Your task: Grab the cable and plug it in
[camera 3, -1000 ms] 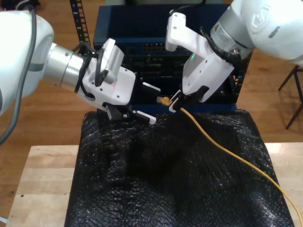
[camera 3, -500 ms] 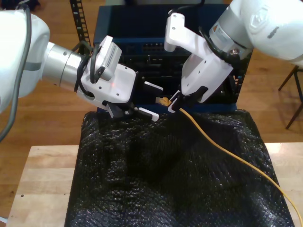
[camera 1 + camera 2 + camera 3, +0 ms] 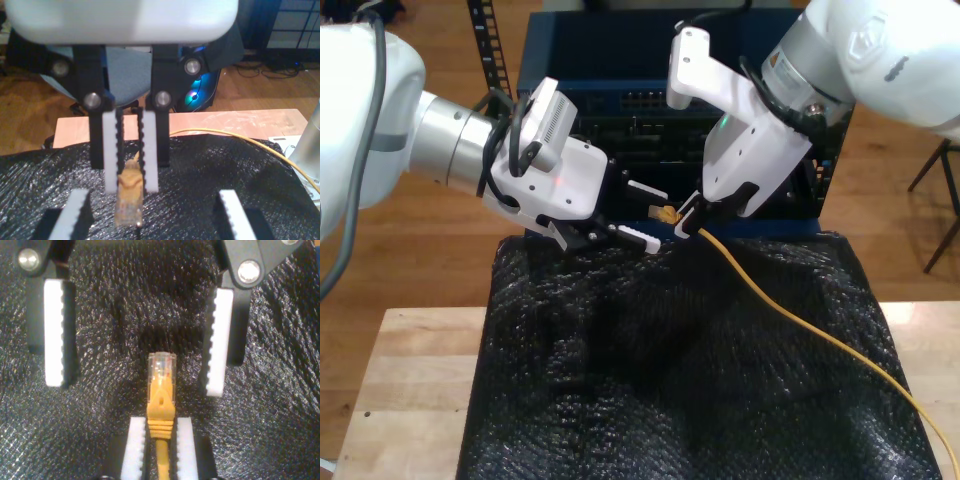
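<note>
The cable (image 3: 790, 320) is thin and yellow-orange and runs from the exterior view's lower right up over the black mat. My second gripper (image 3: 688, 222) (image 3: 161, 422) is shut on the boot just behind the clear plug (image 3: 161, 370) (image 3: 666, 213), and the plug sticks out ahead of its pads. My first gripper (image 3: 658, 217) (image 3: 153, 195) faces it from the exterior view's left, open. Its white serrated fingers (image 3: 55, 330) stand wide apart on either side of the plug tip without touching it. The first wrist view looks straight at my second gripper (image 3: 131, 187) clamped on the plug (image 3: 129, 202).
A crinkled black mat (image 3: 670, 380) covers the wooden table (image 3: 410, 380). Behind both grippers stands a dark blue rack unit (image 3: 610, 60) with a row of ports (image 3: 645, 100). A dark stand leg (image 3: 940, 200) is at the exterior view's right edge.
My first gripper has moved toward the exterior view's right, closing in on the plug, so its open fingers now flank the plug tip. My second gripper has held still with the cable.
</note>
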Controlling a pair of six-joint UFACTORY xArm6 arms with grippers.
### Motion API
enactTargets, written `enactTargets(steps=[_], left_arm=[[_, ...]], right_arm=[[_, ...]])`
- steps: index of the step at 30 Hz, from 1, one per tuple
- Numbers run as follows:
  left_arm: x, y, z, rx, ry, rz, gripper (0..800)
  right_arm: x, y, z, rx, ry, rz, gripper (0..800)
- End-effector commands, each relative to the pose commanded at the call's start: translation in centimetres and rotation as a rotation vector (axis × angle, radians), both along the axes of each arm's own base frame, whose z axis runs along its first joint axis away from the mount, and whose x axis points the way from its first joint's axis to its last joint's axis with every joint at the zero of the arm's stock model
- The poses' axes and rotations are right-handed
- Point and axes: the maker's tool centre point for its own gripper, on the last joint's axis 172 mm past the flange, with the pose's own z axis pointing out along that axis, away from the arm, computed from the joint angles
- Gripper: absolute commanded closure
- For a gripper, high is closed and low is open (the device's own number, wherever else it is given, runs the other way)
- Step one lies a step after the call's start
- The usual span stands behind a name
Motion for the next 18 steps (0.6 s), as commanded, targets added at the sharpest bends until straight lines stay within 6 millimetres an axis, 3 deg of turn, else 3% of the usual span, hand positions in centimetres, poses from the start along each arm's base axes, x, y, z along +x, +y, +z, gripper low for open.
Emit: enactTargets(steps=[5,18], left_arm=[[0.29,-0.24,0.57,-0.026,-0.001,0.012,390],[0.40,0.01,0.22,-0.026,0.008,0.020,489]], right_arm=[[-0.03,-0.01,-0.07,-0.001,0.001,0.000,794],[0.04,-0.06,0.00,0.000,0.000,-0.002,793]])
